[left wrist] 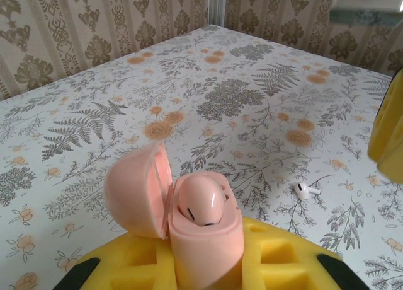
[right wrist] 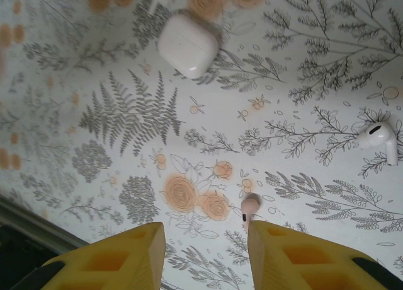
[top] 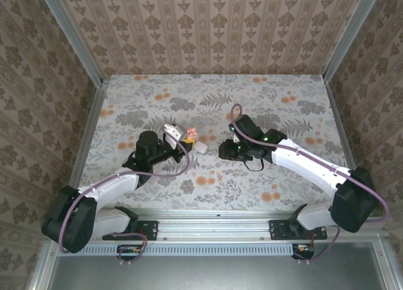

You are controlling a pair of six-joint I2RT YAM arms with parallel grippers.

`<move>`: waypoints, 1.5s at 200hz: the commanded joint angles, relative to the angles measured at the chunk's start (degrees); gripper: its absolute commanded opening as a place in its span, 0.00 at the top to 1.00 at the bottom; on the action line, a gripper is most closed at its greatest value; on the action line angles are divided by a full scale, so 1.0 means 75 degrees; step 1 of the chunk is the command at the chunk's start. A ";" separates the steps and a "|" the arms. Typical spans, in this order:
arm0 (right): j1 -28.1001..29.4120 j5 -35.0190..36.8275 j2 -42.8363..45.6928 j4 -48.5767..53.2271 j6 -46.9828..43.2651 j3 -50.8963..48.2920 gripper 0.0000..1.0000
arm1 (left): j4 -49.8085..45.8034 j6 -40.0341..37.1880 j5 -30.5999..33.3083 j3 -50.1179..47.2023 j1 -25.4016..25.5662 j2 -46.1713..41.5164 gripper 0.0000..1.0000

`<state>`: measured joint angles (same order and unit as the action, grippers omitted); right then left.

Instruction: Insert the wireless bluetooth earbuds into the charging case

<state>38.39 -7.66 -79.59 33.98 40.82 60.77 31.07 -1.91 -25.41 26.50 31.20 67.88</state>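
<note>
as both arms meet over the middle of the table (top: 283, 94), a collision is my first worry. left gripper (left wrist: 204, 265) clamps the open pink charging case (left wrist: 189, 239). right gripper (right wrist: 206, 255) is near, part open, nothing between its fingers. closed white case (right wrist: 187, 45) could get knocked. loose pink earbud (right wrist: 250, 207) lies on the table, well below the right fingertips; a nudge could flick it away. white earbud (right wrist: 378, 137) lies apart. bare room behind, side walls well off.
</note>
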 commanded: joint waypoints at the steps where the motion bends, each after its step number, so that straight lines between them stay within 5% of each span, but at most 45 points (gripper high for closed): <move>1: -0.0033 -0.0150 -0.0376 0.0416 0.0138 0.0334 0.60 | -0.0597 0.0135 0.0014 0.0361 -0.0137 -0.0314 0.86; 116: 0.0188 0.0095 -0.1624 0.2434 -0.0646 0.1359 0.60 | -0.1328 0.0047 0.0171 0.0086 -0.0360 -0.1221 0.86; 244: 0.0694 -0.0373 -0.2806 0.2466 -0.1181 0.1620 0.61 | -0.0443 0.0300 -0.0501 -0.0895 -0.0416 -0.1818 0.86; 300: 0.0693 -0.0416 -0.3362 0.2562 -0.1363 0.1796 0.63 | -0.0879 0.0092 -0.0072 -0.1025 -0.0425 -0.2208 0.86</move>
<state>43.35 -9.72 -101.60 50.61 31.59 73.32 24.03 -0.84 -26.94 18.96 28.40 53.28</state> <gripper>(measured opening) 0.380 0.198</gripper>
